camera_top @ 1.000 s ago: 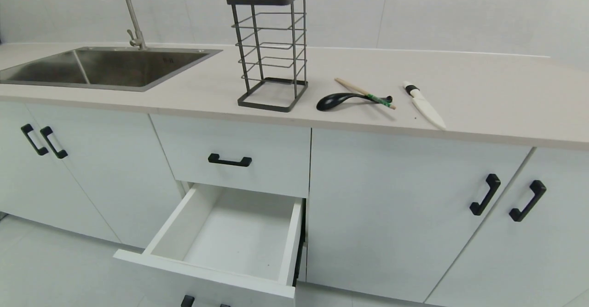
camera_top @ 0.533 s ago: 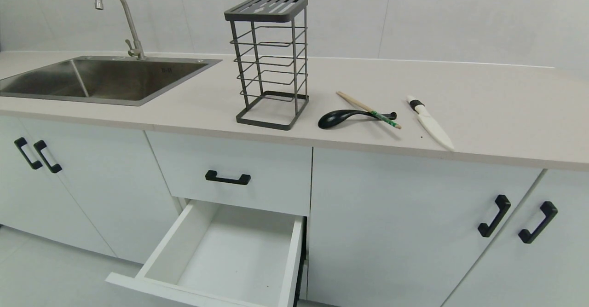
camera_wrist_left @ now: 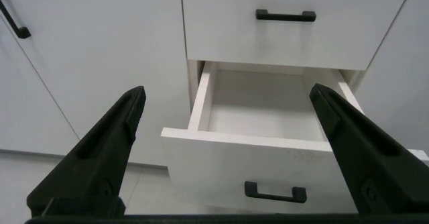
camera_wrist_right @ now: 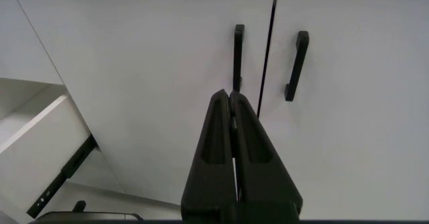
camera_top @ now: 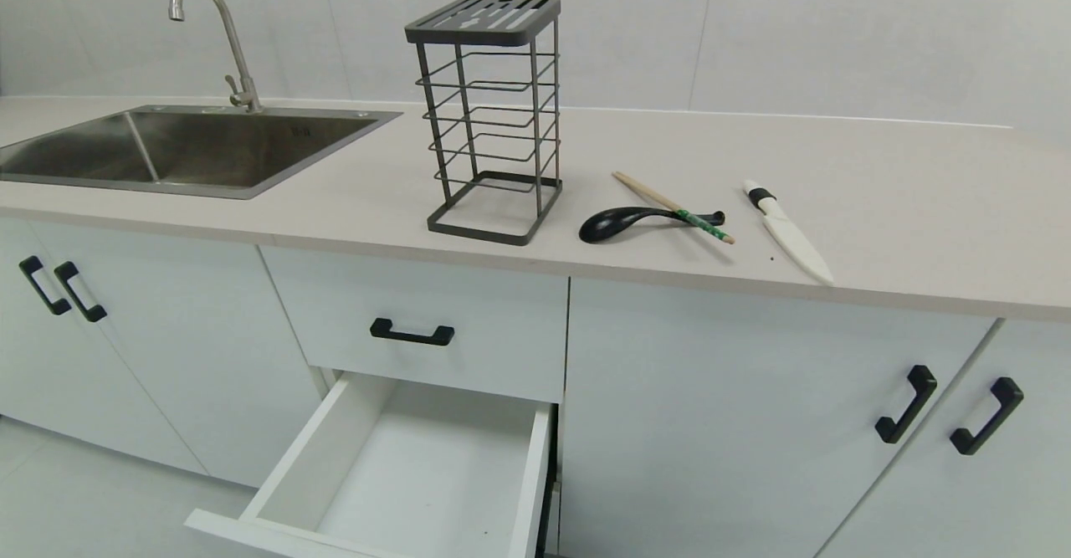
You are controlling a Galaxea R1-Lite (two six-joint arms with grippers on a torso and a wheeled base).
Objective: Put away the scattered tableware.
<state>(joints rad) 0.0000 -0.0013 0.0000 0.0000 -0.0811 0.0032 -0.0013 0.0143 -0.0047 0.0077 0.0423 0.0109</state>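
On the counter [camera_top: 878, 198] lie a black spoon [camera_top: 640, 222], a pair of wooden chopsticks [camera_top: 672, 207] crossing its handle, and a white knife [camera_top: 786, 229] with a black band, close to the front edge. A dark wire rack [camera_top: 489, 119] stands left of them. Below it, the lower drawer [camera_top: 393, 474] is pulled out and holds nothing; the same drawer [camera_wrist_left: 268, 127] lies before my left gripper [camera_wrist_left: 228, 143], which is open and down in front of the cabinets. My right gripper [camera_wrist_right: 232, 106] is shut, with nothing in it, facing the white cabinet doors [camera_wrist_right: 268, 56].
A steel sink [camera_top: 180, 135] with a curved tap [camera_top: 213, 31] takes up the counter's left. A closed drawer with a black handle [camera_top: 412, 334] sits above the open one. Cabinet doors with black handles [camera_top: 945, 403] stand on the right, and bare counter runs behind and right of the knife.
The head camera has tilted upward, so the whole scene sits lower in the picture. The tableware, rack and drawer have not moved on their own.
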